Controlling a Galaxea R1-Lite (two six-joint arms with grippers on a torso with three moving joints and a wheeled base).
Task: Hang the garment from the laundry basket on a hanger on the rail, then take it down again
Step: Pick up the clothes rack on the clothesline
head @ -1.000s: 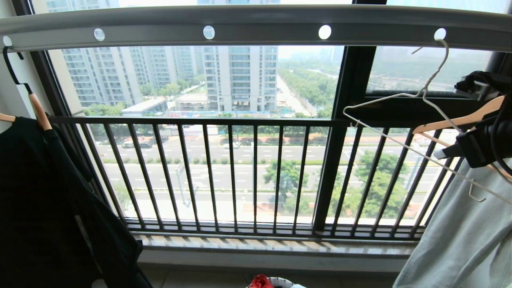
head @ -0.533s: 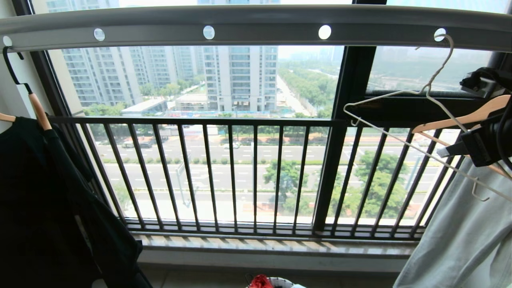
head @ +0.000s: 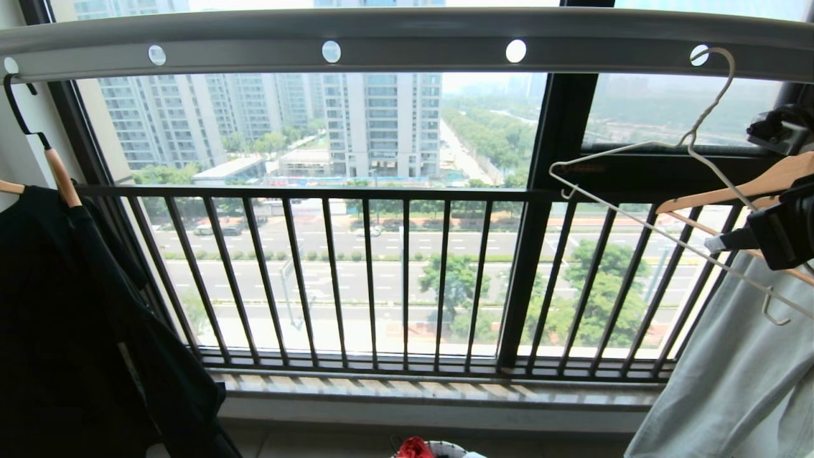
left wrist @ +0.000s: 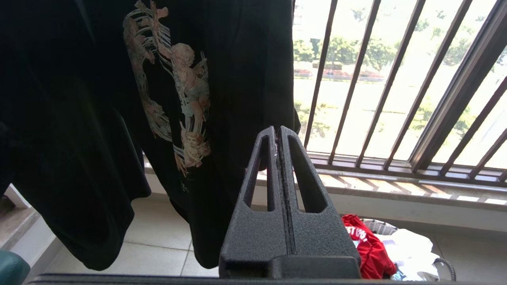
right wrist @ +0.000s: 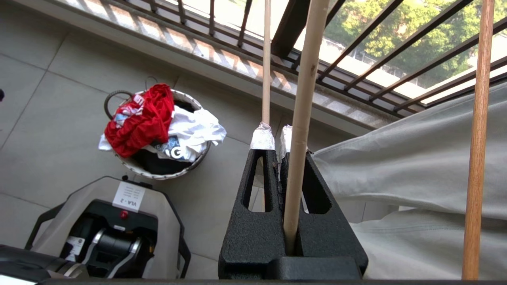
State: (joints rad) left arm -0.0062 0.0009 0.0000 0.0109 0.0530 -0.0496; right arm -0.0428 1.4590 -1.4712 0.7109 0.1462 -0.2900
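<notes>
The pale wire hanger hangs tilted at the right, its hook beside the rightmost hole of the grey rail. Whether the hook passes through the hole I cannot tell. My right gripper is shut on the hanger's right shoulder wire. The red garment lies crumpled on top of the round laundry basket on the floor, and its top shows at the bottom edge of the head view. My left gripper is shut and empty, low beside the black T-shirt; the garment lies below it.
A black printed T-shirt hangs on a wooden hanger at the left. A pale grey-green garment on a wooden hanger crowds the right gripper. The barred window railing stands behind. White clothes share the basket; my base is beside it.
The right gripper has moved right and slightly up with the hanger. The hook's curve has risen against the rail and shifted right of the hole.
</notes>
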